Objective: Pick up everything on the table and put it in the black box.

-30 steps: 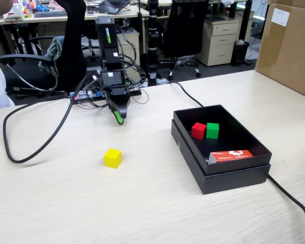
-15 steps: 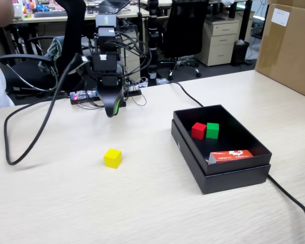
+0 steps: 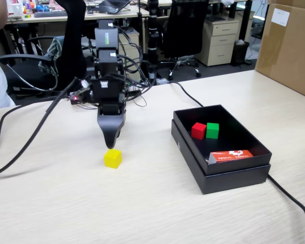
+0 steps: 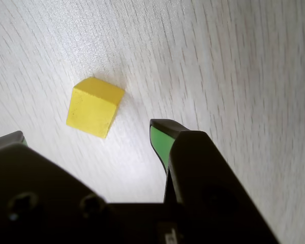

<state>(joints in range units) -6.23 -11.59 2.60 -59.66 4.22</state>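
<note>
Gripper [image 3: 112, 144] pointing down just behind yellow cube [image 3: 112, 158], tip close above it, not touching. Wrist view: jaws apart, green-lined finger [image 4: 160, 142] right, other tip at left edge, yellow cube [image 4: 94, 107] ahead of gap, resting on table [image 3: 142, 203]. Black box [image 3: 234, 175] to right in fixed view, holding red cube [image 3: 198, 130], green cube [image 3: 212, 130], orange packet [image 3: 232, 155].

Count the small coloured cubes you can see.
3: small yellow cube on the pale wooden table; red cube and green cube side by side inside the shallow black box.
</note>
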